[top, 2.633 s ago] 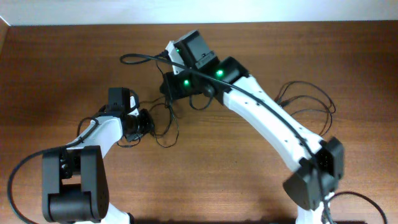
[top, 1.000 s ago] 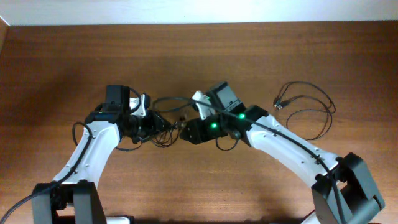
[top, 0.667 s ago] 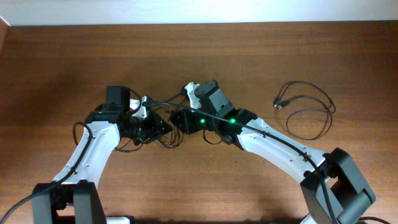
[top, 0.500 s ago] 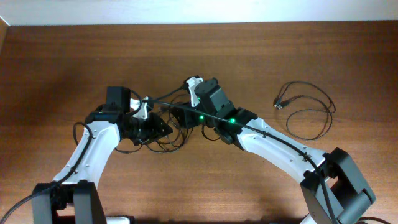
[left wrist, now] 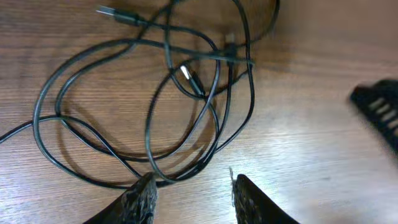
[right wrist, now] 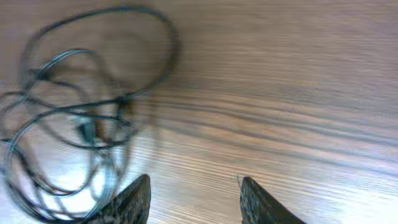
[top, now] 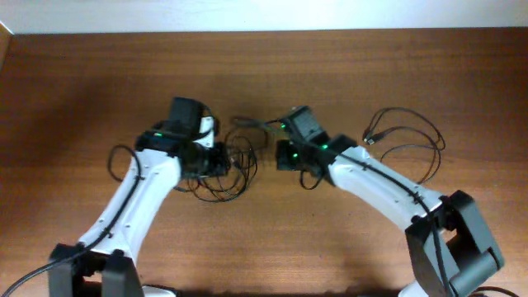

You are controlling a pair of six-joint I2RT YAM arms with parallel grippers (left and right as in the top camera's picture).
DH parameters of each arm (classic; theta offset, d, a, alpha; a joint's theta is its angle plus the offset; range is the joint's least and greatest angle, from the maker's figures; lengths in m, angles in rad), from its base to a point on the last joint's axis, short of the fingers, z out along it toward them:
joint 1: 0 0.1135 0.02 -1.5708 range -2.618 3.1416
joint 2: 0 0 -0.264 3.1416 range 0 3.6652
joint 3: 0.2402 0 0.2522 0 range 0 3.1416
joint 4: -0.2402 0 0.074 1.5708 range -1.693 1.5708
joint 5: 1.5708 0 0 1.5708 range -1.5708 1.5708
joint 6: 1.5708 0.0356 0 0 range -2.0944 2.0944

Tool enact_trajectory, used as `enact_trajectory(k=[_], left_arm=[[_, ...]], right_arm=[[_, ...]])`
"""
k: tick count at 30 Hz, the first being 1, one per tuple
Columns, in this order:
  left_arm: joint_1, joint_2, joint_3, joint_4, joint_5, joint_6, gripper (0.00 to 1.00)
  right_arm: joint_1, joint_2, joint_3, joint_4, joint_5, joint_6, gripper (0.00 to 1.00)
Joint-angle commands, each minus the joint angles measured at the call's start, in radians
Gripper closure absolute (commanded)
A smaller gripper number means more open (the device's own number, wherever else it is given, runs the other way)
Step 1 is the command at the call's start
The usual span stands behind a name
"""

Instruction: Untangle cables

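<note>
A tangle of thin black cables point(top: 244, 169) lies loose on the wooden table between my two arms. In the left wrist view the cables point(left wrist: 186, 81) spread in overlapping loops, with a small plug point(left wrist: 189, 78) in the middle. My left gripper point(left wrist: 193, 190) is open just short of the lowest loop, and only bare wood shows between its fingers. The right wrist view is blurred, with the cables point(right wrist: 81, 124) off to the left. My right gripper point(right wrist: 194, 193) is open over bare wood and holds nothing. Overhead, the left gripper point(top: 218, 160) and right gripper point(top: 280, 154) flank the tangle.
A separate thin black cable point(top: 370, 138) lies in loose loops at the right of the table, behind my right arm. Part of the right gripper point(left wrist: 380, 111) shows at the right edge of the left wrist view. The table's far edge meets a pale wall.
The cable that was stretched between both grippers now lies slack on the table. My right gripper has drawn back to the right of the tangle. My left gripper has shifted right and farther back.
</note>
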Motion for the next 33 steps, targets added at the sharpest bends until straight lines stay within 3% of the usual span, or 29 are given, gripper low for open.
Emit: enact_trajectory(k=[1,5,7,9,11,12,20,25,33], left_arm=[[-0.112,-0.008,0.000,-0.011,-0.162,0.015,0.60],[-0.174,-0.007,-0.046,0.025,-0.201,-0.004,0.70],[-0.176,-0.006,-0.085,0.083,-0.200,-0.004,0.71],[-0.176,-0.005,-0.138,0.169,-0.201,-0.003,0.75],[-0.176,0.000,-0.176,0.221,-0.204,-0.003,0.77],[-0.176,0.005,-0.192,0.237,-0.224,-0.003,0.77],[-0.176,0.080,-0.260,0.268,-0.249,-0.004,0.80],[-0.176,0.095,-0.259,0.194,-0.207,-0.004,0.84],[-0.176,0.103,-0.171,0.246,-0.152,-0.005,0.76]], right_arm=[[-0.060,0.003,0.001,-0.059,0.011,0.009,0.51],[-0.130,0.004,-0.006,-0.097,0.005,0.009,0.46],[-0.140,0.004,-0.011,-0.096,0.007,0.008,0.37],[-0.139,0.004,-0.012,-0.097,0.007,0.008,0.28],[-0.139,0.004,-0.012,-0.097,0.007,0.008,0.04],[-0.139,0.004,-0.012,-0.097,0.007,0.008,0.01],[-0.139,0.004,-0.012,-0.093,0.007,0.008,0.01],[-0.139,0.004,-0.012,-0.093,0.032,0.008,0.01],[-0.139,0.004,-0.012,-0.093,0.037,0.008,0.01]])
